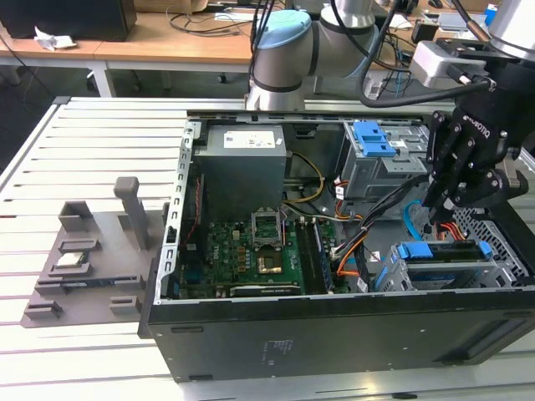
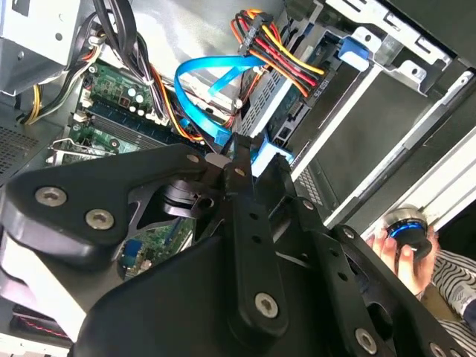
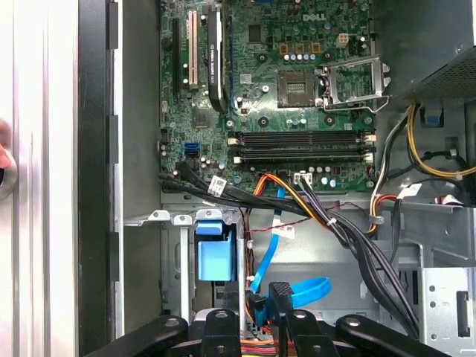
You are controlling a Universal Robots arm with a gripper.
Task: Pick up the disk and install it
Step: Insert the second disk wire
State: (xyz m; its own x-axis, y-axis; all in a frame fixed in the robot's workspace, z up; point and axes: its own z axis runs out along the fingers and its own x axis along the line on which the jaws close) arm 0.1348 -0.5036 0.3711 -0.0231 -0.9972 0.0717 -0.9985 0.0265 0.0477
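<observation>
- Gripper [image 1: 443,219] hangs inside the open computer case [image 1: 334,334], over the case's corner at the exterior view's right, nearest the camera.
- Disk [image 1: 443,251] sits in the drive cage [image 1: 501,276] in that same corner, its blue rail along the upper edge; the gripper's fingers come down right above it, at or very near the blue rail. Contact cannot be told.
- Fingers are drawn close together at their tips in the exterior view; whether they pinch anything cannot be told.
- Blue flat cable [image 1: 410,221] loops just beside the gripper, between it and the motherboard [image 1: 251,251].
- In the first wrist view the black finger links [image 3: 253,331] frame the motherboard [image 3: 297,97] and the blue cable [image 3: 297,290].
- A person's hand [image 2: 405,249] grips a round knob outside the case wall in the second wrist view.
</observation>
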